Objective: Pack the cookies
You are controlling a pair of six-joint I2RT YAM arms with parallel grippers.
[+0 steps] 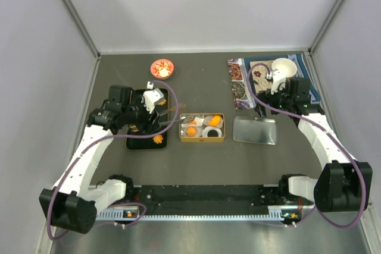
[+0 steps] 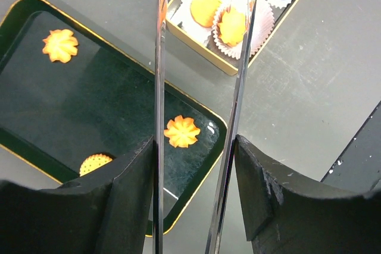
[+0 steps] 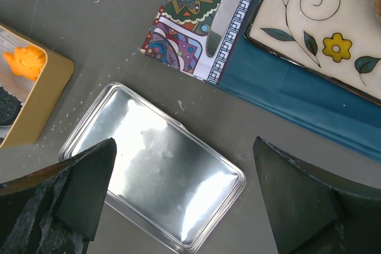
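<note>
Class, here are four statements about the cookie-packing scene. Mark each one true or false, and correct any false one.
1. Three cookies lie on the dark tray. True.
2. The silver lid covers the gold tin. False: it lies on the table beside the open tin.
3. The left gripper grips a cookie. False: it is open and holds nothing.
4. Paper cups in the tin hold cookies. True.

cookies on black tray [image 2: 36, 81] — 3 | cookies in gold tin [image 2: 196, 43] — 4 | silver lid [image 3: 155, 171] — 1
</note>
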